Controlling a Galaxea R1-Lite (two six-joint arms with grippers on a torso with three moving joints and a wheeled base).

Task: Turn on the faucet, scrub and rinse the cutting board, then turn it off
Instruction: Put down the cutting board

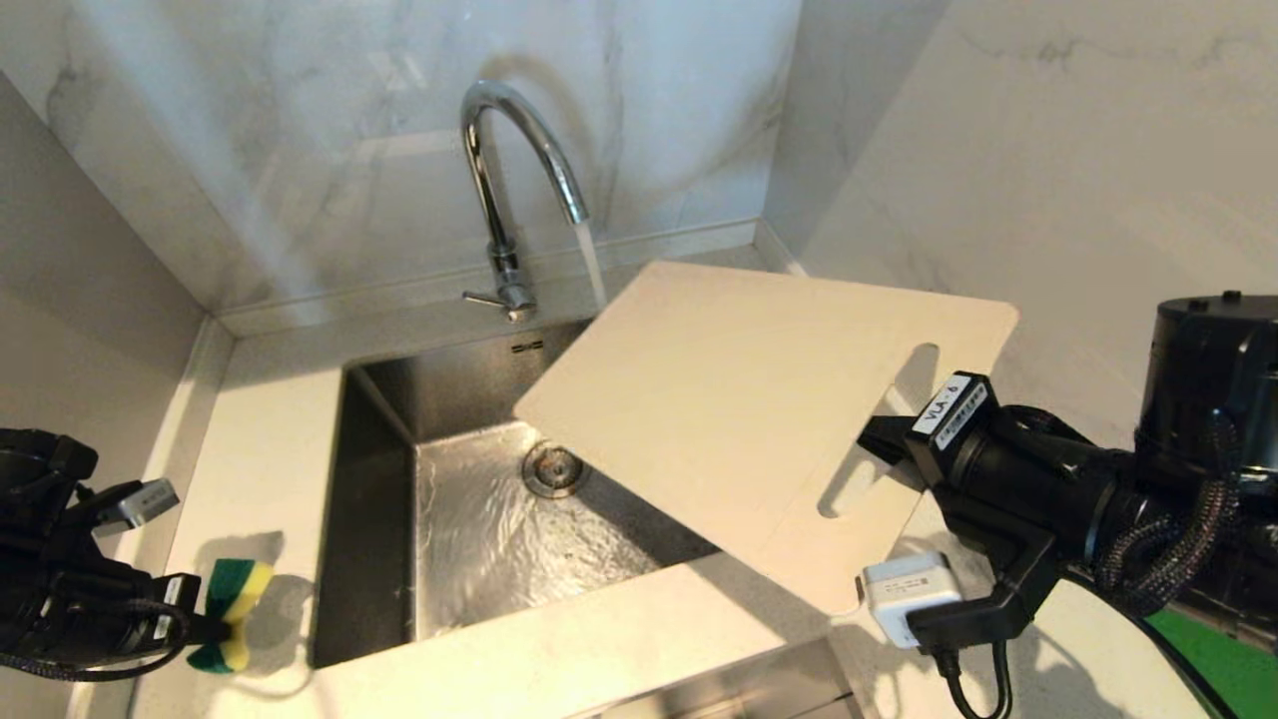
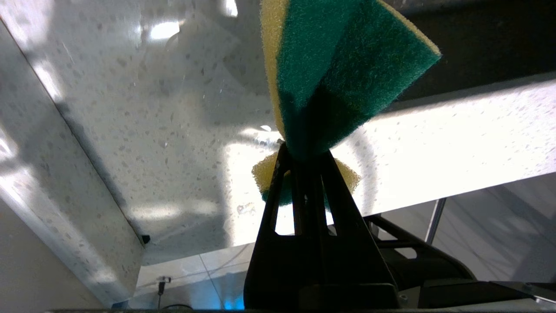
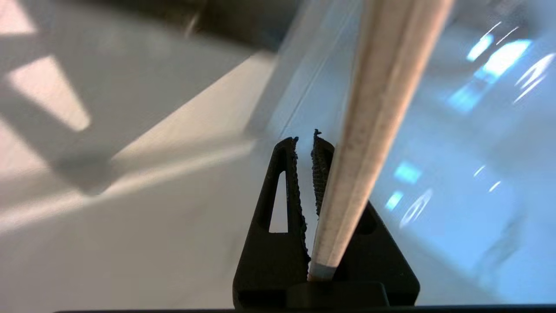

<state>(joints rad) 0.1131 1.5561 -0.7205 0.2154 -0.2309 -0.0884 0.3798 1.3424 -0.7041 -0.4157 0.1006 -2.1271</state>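
**Over the sink, board beside the water**

Over the sink [image 1: 379, 519], the right claw [image 1: 884, 439] is squeezed tight on the cutting board [image 1: 739, 399] near its slot handle. It holds the board tilted, with the far end up by the faucet [image 1: 509, 190]. Water runs from the spout just beside the board's top edge. At the left, the left claw [image 1: 205, 624] is pinched shut on a green and yellow sponge [image 1: 232, 609] above the counter [image 1: 250, 439].

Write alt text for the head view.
The right end effector holds the cutting board tilted over the sink while the faucet runs. The left end effector grips a sponge over the counter.
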